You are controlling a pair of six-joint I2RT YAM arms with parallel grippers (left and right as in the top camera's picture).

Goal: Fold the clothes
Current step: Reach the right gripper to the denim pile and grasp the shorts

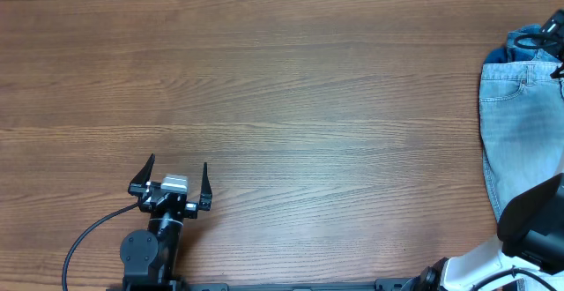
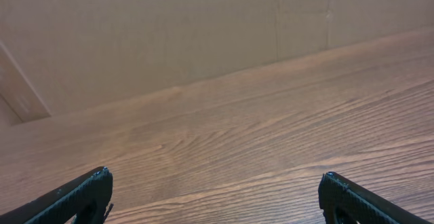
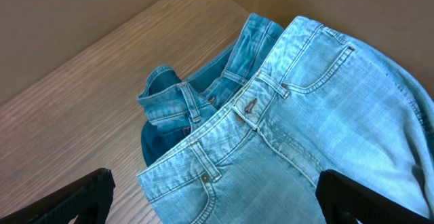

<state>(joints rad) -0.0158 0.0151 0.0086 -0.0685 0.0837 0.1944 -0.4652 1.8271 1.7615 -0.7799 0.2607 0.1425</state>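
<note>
Our right gripper (image 3: 213,183) hung with its jaws spread wide and nothing between them, right over the pale denim shorts (image 3: 319,115), so the garment lay directly beneath that hand; how close the fingertips were to the cloth we could not tell. From the wrist camera the waistband (image 3: 251,108) ran from 7 o'clock up to 1 o'clock, the rest of the shorts filling the side toward 4 o'clock. Seen from overhead, the shorts sat at the table's 3 o'clock side, long axis running 12 to 6, waistband at the 12 end and the legs coming down under the right arm, which hid the hems. Just past the waistband a deeper-blue garment (image 1: 529,40) lay bunched and touching the shorts, so we judged any pull should go away from it. The shorts ran out of the picture at 3 o'clock, and we could not see the table's edge there. Toward 9 o'clock the table (image 1: 308,106) showed bare wood all the way across, the best room for spreading and folding. Our left gripper (image 1: 177,163), jaws likewise wide and empty, stood well apart near 8 o'clock, the shorts off close to its 3 o'clock, so the right arm was plainly the nearer. Beyond the 12 o'clock edge rose a plain brown panel (image 2: 169,34).
</note>
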